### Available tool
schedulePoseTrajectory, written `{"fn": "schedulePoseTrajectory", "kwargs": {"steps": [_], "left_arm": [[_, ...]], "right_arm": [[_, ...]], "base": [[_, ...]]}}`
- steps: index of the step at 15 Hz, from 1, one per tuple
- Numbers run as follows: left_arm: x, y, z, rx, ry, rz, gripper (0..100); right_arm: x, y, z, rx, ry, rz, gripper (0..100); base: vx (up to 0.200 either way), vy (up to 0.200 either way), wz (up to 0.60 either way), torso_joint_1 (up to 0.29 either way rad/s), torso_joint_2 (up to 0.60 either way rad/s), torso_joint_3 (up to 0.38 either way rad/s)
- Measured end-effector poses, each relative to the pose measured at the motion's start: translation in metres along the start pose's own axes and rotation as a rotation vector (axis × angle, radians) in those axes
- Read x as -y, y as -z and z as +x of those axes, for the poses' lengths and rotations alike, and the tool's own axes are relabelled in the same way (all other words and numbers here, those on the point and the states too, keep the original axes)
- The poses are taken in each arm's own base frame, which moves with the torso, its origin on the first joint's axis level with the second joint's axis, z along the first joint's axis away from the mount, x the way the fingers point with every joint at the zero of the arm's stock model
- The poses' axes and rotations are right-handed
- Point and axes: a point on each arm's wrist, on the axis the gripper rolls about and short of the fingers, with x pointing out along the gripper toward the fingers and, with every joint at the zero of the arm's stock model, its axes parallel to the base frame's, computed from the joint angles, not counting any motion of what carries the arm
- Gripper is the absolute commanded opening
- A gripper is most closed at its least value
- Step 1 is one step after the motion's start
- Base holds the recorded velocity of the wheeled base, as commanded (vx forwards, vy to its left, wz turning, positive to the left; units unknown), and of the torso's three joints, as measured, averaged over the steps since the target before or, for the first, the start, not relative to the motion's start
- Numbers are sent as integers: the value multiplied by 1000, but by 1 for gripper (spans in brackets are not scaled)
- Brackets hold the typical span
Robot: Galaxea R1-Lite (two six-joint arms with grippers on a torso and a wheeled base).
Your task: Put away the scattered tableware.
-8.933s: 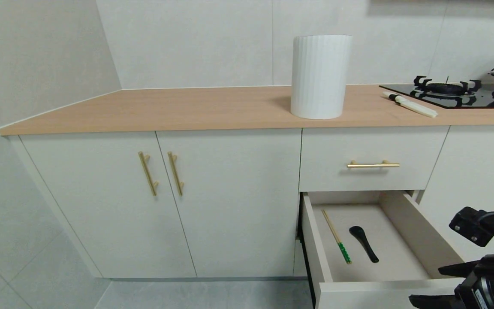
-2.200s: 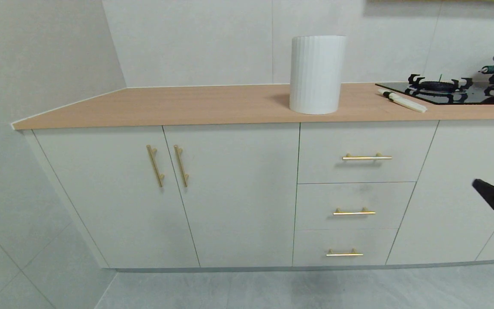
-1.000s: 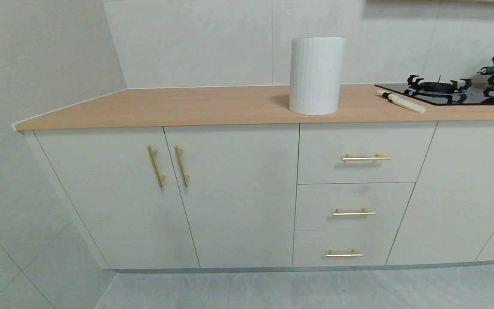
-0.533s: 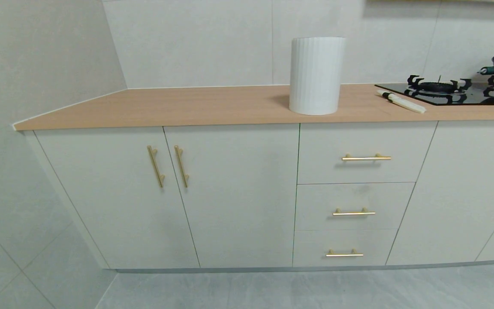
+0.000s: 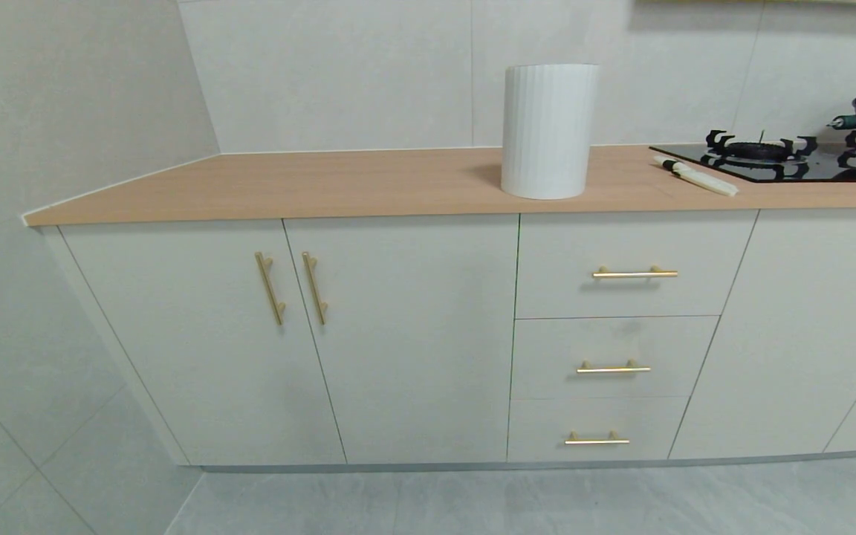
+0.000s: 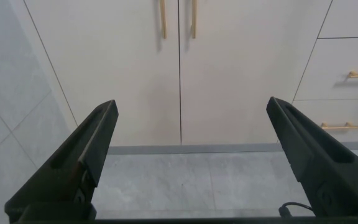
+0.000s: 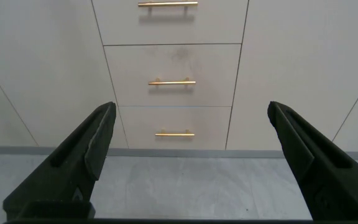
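White ribbed canister [image 5: 549, 130]; tan wood-grain countertop [image 5: 324, 186]; pale grey drawers [image 5: 614, 338], gold handles [image 5: 634, 273]; black hob [image 5: 785, 170].

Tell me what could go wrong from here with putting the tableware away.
1. The pale utensil lies flat on the counter beside the hob; a grasp may push it rather than pinch it.
2. The tall white cylinder stands near the counter's front edge; an arm rising past might tip it.
3. All three drawers are shut; the open right gripper must catch a slim handle and could slip off.
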Motion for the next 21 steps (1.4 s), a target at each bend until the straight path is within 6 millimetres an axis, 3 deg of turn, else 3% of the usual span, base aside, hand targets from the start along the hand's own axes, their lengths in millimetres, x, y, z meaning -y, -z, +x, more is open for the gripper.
{"fn": "schedulePoseTrajectory", "kwargs": {"steps": [21], "left_arm": [[0,0,0,0,-1,-1,100]], "right_arm": [[0,0,0,-3,1,2,100]], "base": [[190,0,0,3,2,3]]}}
